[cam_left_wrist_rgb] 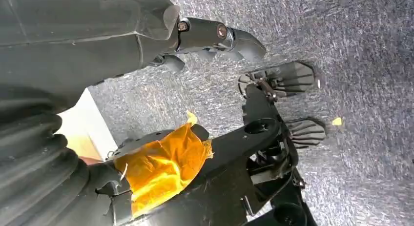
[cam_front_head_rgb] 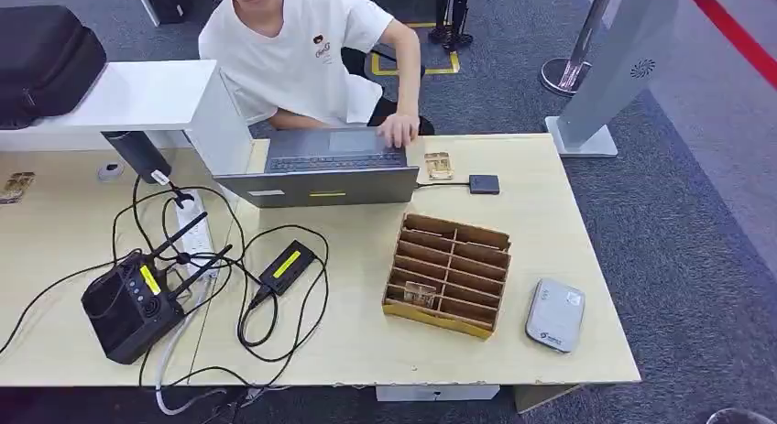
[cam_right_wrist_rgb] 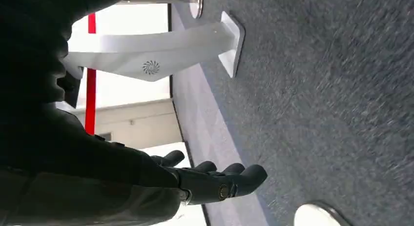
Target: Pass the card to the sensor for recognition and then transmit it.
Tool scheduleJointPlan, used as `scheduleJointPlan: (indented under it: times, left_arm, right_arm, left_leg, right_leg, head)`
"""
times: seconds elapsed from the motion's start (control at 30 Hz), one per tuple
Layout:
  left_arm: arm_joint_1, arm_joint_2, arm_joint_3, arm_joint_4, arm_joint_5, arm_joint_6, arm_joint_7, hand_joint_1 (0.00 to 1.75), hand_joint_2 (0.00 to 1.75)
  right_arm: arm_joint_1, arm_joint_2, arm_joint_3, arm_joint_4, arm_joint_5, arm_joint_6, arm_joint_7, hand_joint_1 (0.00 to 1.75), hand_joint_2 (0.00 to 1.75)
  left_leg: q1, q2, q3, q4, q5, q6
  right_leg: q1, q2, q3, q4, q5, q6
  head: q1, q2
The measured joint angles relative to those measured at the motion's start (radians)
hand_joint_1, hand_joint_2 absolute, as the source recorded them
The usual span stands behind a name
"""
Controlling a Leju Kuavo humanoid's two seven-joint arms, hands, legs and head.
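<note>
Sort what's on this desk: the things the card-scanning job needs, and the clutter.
For the job:
- brown slotted cardboard card rack, one card in a near slot
- small dark square sensor pad
- grey rounded reader box

Just lying about:
- grey laptop
- black antenna radio unit
- black-yellow power adapter

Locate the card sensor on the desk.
Head view: the grey sensor lies on the table's front right, just right of the wooden slotted card box.

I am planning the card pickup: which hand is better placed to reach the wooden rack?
Probably the right hand: the wooden rack stands on the table's right half. Both hands hang empty over the carpet.
</note>
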Motion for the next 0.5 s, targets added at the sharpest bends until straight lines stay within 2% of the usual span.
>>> scheduleJointPlan:
  times: [0.13, 0.2, 0.23, 0.3, 0.37, 0.43, 0.5]
  left_arm:
    - [-0.001, -0.004, -0.022, 0.0, -0.031, 0.032, 0.049, 0.0, 1.75]
    - [-0.002, -0.011, -0.041, 0.0, -0.056, 0.089, 0.102, 0.0, 1.75]
    - [-0.001, -0.018, -0.05, -0.002, -0.068, 0.146, 0.109, 0.0, 1.75]
    - [0.007, -0.043, -0.071, -0.012, -0.093, 0.353, 0.056, 0.0, 1.75]
    - [0.015, -0.065, -0.09, -0.019, -0.098, 0.51, -0.012, 0.0, 1.75]
    - [0.028, -0.087, -0.11, -0.021, -0.094, 0.629, -0.087, 0.0, 1.75]
    - [0.038, -0.106, -0.119, -0.021, -0.068, 0.649, -0.119, 0.0, 1.75]
  right_arm:
    - [0.0, 0.026, 0.0, 0.0, 0.024, 0.049, 0.017, 0.0, 1.75]
    - [-0.001, 0.039, 0.0, 0.0, 0.029, 0.076, 0.055, 0.0, 1.75]
    - [-0.001, 0.043, 0.0, 0.0, 0.028, 0.079, 0.08, 0.0, 1.75]
    - [0.0, 0.05, 0.0, 0.0, 0.026, 0.051, 0.126, 0.0, 1.75]
    - [-0.001, 0.058, 0.0, 0.0, 0.028, 0.013, 0.132, 0.0, 1.75]
    - [-0.002, 0.063, -0.015, 0.003, 0.052, -0.027, 0.132, 0.0, 1.75]
    - [-0.003, 0.064, -0.036, 0.006, 0.076, -0.027, 0.132, 0.0, 1.75]
  left_leg:
    - [0.0, 0.0, 0.0, 0.0, 0.0, 0.0]
    - [0.0, 0.0, 0.0, 0.0, 0.0, 0.0]
    - [0.0, 0.0, 0.0, 0.0, 0.0, 0.0]
    - [0.0, 0.0, 0.0, 0.0, 0.0, 0.0]
    - [-0.001, 0.0, 0.0, 0.0, 0.0, 0.0]
    - [-0.001, 0.0, 0.0, 0.0, 0.0, 0.0]
    - [-0.001, 0.0, 0.0, 0.0, 0.0, 0.001]
  right_leg:
    - [0.0, 0.0, 0.0, 0.0, 0.0, 0.0]
    - [0.0, 0.0, 0.0, 0.0, 0.0, 0.0]
    - [0.0, 0.0, 0.0, 0.0, 0.0, 0.0]
    - [0.0, 0.0, 0.0, 0.0, 0.0, 0.0]
    - [-0.001, 0.0, 0.0, 0.0, 0.0, 0.0]
    - [-0.001, 0.0, 0.001, 0.0, 0.0, 0.0]
    - [-0.001, 0.0, 0.001, -0.001, 0.0, 0.0]
  head:
    - [0.0, 0.0]
    - [0.001, 0.0]
    - [0.0, 0.0]
    - [0.001, 0.0]
    - [0.0, 0.0]
    - [0.001, 0.0]
    - [0.001, 0.0]
